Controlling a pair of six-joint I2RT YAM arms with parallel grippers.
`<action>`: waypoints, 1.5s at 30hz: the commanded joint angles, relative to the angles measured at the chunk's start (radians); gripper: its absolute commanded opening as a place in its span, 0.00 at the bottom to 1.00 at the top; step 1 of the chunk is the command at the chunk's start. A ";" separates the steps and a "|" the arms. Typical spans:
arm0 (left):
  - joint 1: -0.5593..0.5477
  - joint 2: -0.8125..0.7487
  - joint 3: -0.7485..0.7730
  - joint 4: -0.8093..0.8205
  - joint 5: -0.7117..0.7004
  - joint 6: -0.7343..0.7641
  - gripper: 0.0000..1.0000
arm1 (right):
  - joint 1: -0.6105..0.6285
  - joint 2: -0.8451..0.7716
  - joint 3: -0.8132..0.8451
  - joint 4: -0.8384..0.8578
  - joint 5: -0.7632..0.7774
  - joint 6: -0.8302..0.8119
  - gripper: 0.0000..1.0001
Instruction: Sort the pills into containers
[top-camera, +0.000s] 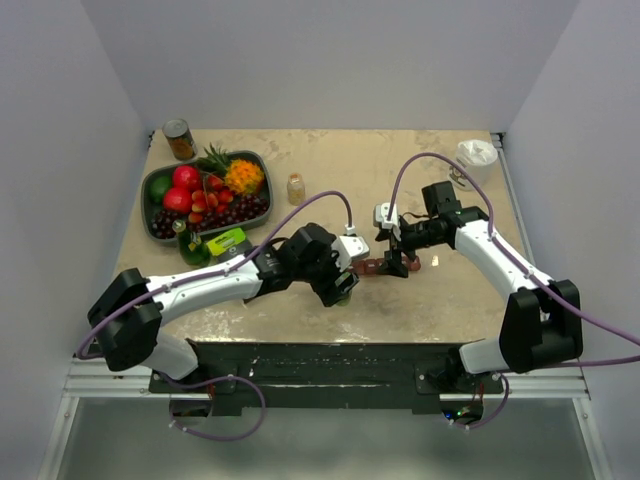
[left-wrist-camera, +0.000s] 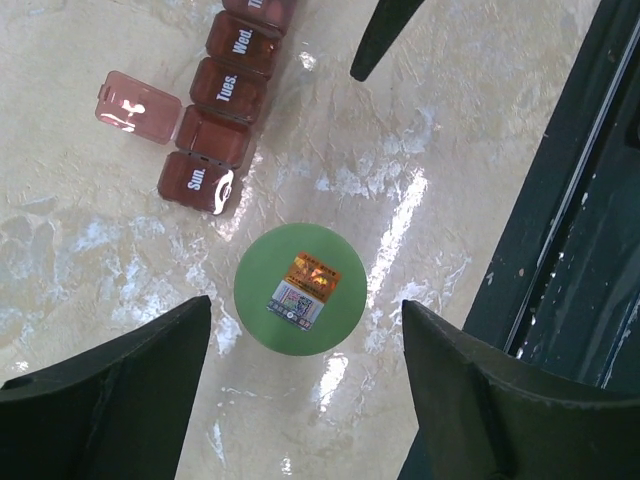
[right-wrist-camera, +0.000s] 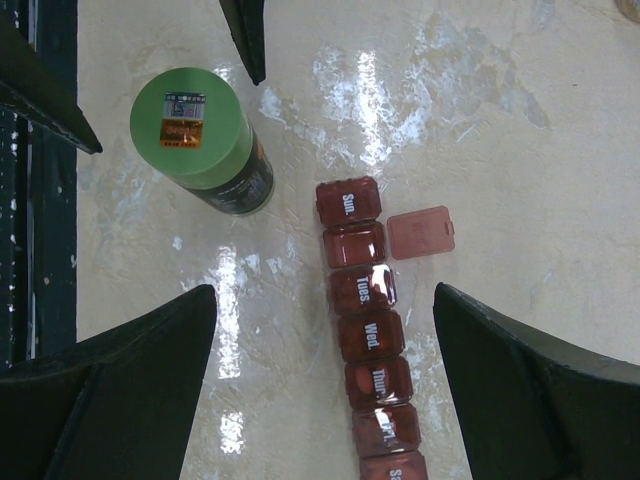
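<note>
Checking the weekly pill organizer (right-wrist-camera: 365, 330) first: it lies flat on the table (right-wrist-camera: 520, 120), about mid-table between the two arms and directly under the right gripper (right-wrist-camera: 325, 295). That gripper's fingers stand wide apart either side of the strip and touch nothing. Day labels run Sun. to Sat. The second compartment's lid (right-wrist-camera: 420, 232) is flipped out sideways and the other lids look snapped down (can't tell if anything sits in the open cell, and no loose pills show anywhere). The green bottle (right-wrist-camera: 240, 185) stands upright near the Sun. end, not touching it. The left gripper (left-wrist-camera: 305, 310) hangs over the bottle with its fingers spread clear of the cap (left-wrist-camera: 262, 270) on both sides, holding nothing. Handling call: the organizer is probably very light, thin stiff plastic with a glossy skin, and the tabletop is shiny too, so any sideways nudge or upward pry on a lid will likely skate or lift the whole strip. Best hold is across the narrow width, pads on the two long side walls near the middle. That keeps them off the lids and off the open flap, whose thin hinge looks like the weakest part. Lids want a small fingertip under the free edge while the other arm pins the strip down. The bottle likely handles as a light, rigid, smooth cylinder that tips easily, so grip it across the diameter on the body just below the cap.
</note>
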 joint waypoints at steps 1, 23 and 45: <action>-0.011 0.019 0.052 0.000 0.024 0.065 0.80 | -0.004 -0.003 -0.001 -0.021 -0.050 -0.033 0.92; 0.127 -0.124 -0.022 0.135 0.128 -0.272 0.00 | -0.002 -0.139 0.015 0.065 -0.056 0.083 0.99; 0.141 -0.215 -0.093 0.555 0.068 -0.557 0.00 | 0.197 -0.119 -0.034 0.300 -0.055 0.487 0.81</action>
